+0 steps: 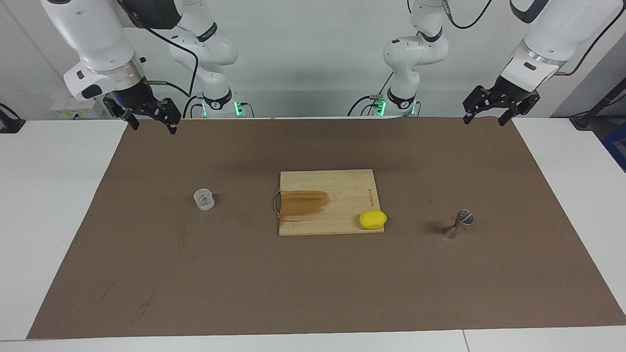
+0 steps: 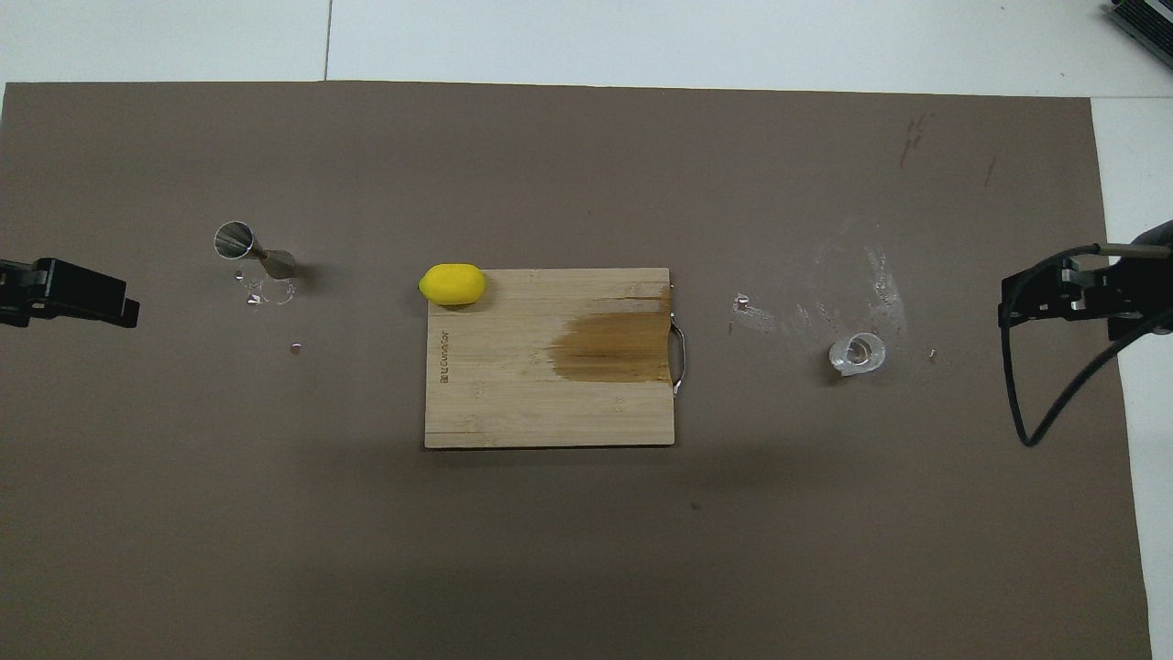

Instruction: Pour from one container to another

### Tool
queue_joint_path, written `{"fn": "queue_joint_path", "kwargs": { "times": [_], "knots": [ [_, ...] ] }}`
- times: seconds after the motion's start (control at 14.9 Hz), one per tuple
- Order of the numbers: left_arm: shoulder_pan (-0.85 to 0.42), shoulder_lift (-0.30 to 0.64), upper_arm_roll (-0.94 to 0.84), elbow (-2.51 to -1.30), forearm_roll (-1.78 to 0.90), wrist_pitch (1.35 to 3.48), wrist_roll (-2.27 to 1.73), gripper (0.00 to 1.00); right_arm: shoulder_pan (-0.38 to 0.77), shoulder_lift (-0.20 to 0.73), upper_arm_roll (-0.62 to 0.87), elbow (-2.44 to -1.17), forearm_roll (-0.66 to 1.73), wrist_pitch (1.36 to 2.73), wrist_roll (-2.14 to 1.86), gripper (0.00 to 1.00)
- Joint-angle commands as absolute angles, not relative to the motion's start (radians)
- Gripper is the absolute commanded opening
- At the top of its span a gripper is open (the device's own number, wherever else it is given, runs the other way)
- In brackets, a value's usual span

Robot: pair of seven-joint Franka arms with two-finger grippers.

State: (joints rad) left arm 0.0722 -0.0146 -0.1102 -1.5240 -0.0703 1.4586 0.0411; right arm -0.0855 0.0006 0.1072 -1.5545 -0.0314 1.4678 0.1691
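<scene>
The clear ribbed cup (image 1: 204, 199) stands on the brown mat toward the right arm's end of the table; it also shows in the overhead view (image 2: 858, 354). The silver hourglass jigger (image 1: 458, 224) stands on the mat toward the left arm's end, also in the overhead view (image 2: 255, 252). My right gripper (image 1: 152, 124) is open and empty, raised over the mat's edge at the robots' end, well away from the cup. My left gripper (image 1: 484, 120) is open and empty, raised over the mat's edge at its own end, well away from the jigger.
A wooden cutting board (image 1: 342, 188) with a dark wet stain and a metal handle lies mid-table between cup and jigger. A yellow lemon (image 1: 372, 219) sits at its corner toward the jigger. Pale wet marks (image 2: 861, 284) spot the mat by the cup.
</scene>
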Motion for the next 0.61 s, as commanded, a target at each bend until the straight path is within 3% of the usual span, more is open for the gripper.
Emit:
{"fn": "queue_joint_path", "kwargs": {
  "times": [0.0,0.54],
  "knots": [
    [0.081,-0.046,-0.11,-1.555,-0.078,1.46,0.06,1.0,-0.084,-0.035,0.113,-1.575,-0.035,1.47,0.141,1.0],
    [0.081,-0.049,-0.11,-1.572,-0.078,1.483,0.045,1.0,-0.08,-0.025,0.115,-1.552,-0.038,1.488,0.158,1.0]
  ]
}}
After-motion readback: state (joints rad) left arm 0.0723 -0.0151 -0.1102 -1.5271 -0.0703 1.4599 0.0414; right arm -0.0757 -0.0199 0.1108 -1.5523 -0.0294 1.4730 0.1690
